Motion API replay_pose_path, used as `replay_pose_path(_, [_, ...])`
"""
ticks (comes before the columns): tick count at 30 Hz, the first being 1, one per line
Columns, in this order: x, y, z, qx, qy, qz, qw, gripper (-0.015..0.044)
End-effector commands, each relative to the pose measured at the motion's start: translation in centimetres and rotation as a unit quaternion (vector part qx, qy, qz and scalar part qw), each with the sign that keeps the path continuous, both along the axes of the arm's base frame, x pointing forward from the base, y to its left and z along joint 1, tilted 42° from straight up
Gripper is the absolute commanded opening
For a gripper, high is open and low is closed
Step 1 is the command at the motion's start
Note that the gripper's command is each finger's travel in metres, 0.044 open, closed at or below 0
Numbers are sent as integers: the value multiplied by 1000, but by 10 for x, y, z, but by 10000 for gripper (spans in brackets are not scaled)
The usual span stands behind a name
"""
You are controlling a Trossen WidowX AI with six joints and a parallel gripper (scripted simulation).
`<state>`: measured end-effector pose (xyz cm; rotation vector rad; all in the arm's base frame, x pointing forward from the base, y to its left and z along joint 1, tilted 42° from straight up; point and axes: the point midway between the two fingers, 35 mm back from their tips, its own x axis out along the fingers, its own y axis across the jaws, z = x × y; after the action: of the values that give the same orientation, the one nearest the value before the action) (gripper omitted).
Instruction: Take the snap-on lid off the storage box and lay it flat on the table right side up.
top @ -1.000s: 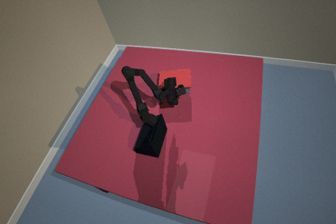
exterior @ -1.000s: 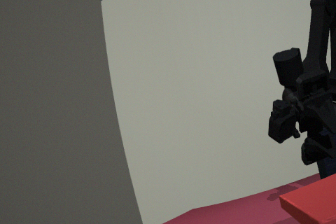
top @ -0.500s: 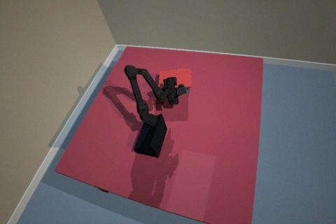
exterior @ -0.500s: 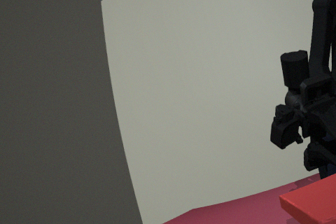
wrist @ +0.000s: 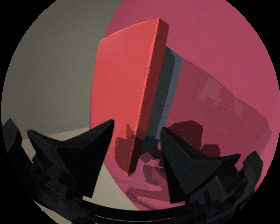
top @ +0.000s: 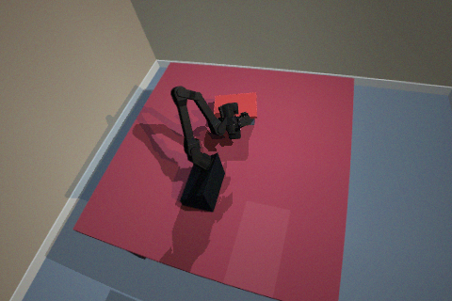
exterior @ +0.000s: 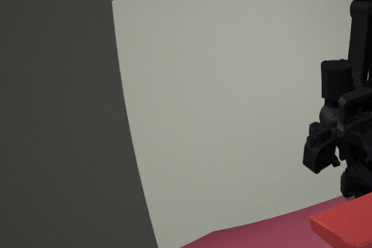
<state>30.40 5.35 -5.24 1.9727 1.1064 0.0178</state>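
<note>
The red lid (top: 237,100) (exterior: 349,219) (wrist: 122,75) sits on the storage box, its smooth top facing up. The blue-grey box (top: 252,122) (wrist: 164,90) shows as a narrow side wall under the lid's rim in the wrist view, and as a small patch in the top view. My gripper (top: 246,119) (exterior: 332,184) (wrist: 138,127) is partly open and empty. Its fingers are above one end of the lid, and in the wrist view they stand on either side of that end. The arm hides part of the lid in the top view.
The box stands on the crimson table top (top: 301,151) (wrist: 220,50), beyond the arm's dark base (top: 204,184). The arm's shadow falls across the table near the box. Walls rise behind the table's far and left edges.
</note>
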Motion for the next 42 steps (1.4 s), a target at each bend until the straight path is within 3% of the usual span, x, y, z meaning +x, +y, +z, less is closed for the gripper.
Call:
replay_pose_path(1, [5, 4, -3, 0, 1, -2, 1000, 235])
replay_pose_path(16, [16, 23, -9, 8, -3, -4, 1000, 235])
replay_pose_path(19, [16, 23, -9, 8, -3, -4, 1000, 156])
replay_pose_path(29, [16, 23, -9, 8, -3, -4, 1000, 90])
replay_pose_path(33, [16, 23, -9, 8, -3, -4, 1000, 0])
replay_pose_path(42, [16, 22, -7, 8, -5, -2, 1000, 0])
